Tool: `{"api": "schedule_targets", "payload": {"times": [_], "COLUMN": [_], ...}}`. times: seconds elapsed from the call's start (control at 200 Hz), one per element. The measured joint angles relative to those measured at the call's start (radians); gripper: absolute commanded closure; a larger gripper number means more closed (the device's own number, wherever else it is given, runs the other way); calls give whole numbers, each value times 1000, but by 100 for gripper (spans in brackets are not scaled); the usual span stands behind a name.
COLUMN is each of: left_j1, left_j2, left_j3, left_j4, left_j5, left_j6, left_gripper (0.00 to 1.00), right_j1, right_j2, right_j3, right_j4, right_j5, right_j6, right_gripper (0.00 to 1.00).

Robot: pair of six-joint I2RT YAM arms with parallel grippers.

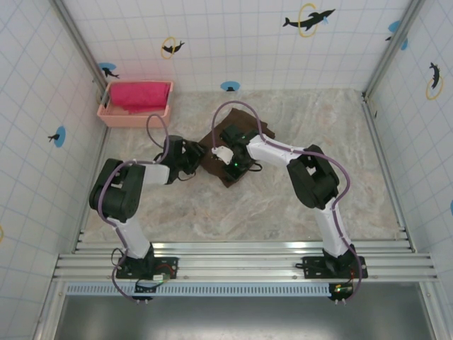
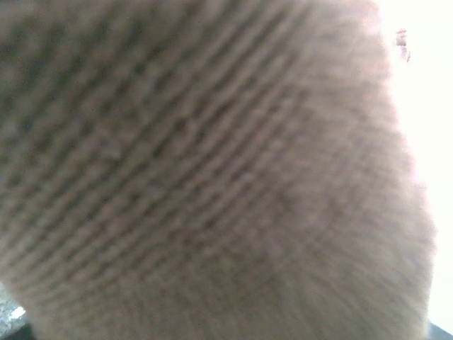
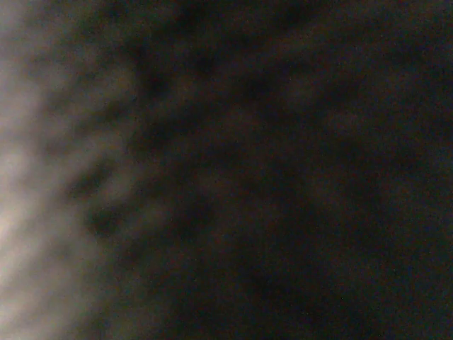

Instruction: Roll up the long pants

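Currently, the long pants (image 1: 249, 120) lie folded flat in a compact shape at the centre of the table (image 1: 283, 212), between the two arms. The left gripper (image 1: 201, 157) and right gripper (image 1: 230, 159) both press into the fabric. The left jaws are more than half open and closing, and the right jaws are nearly closed.

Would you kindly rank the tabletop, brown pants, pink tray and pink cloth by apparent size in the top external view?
1. The tabletop.
2. The brown pants and the pink tray look about alike; the pants are partly hidden.
3. The pink cloth.
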Motion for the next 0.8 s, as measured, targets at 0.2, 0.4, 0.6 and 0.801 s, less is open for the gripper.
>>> {"api": "schedule_targets", "payload": {"times": [0.2,0.4,0.6,0.801], "left_j1": [-11,-16,-16,-19], "left_j2": [7,-27,-27,48], "left_j3": [36,240,432,536], "left_j4": [-94,-513,-798,-988], "left_j5": [14,-29,-47,-44], "left_j6": [57,167,223,227], "left_gripper": [100,100,100,100], "right_j1": [13,65,90,200], "right_j2": [-13,-66,-116,-170], "right_j3": [-8,-50,-52,16], "right_j4": [-11,-35,-65,-106], "right_j5": [6,144,394,594], "right_j6": [8,43,84,102], "right_gripper": [10,1,1,1]}}
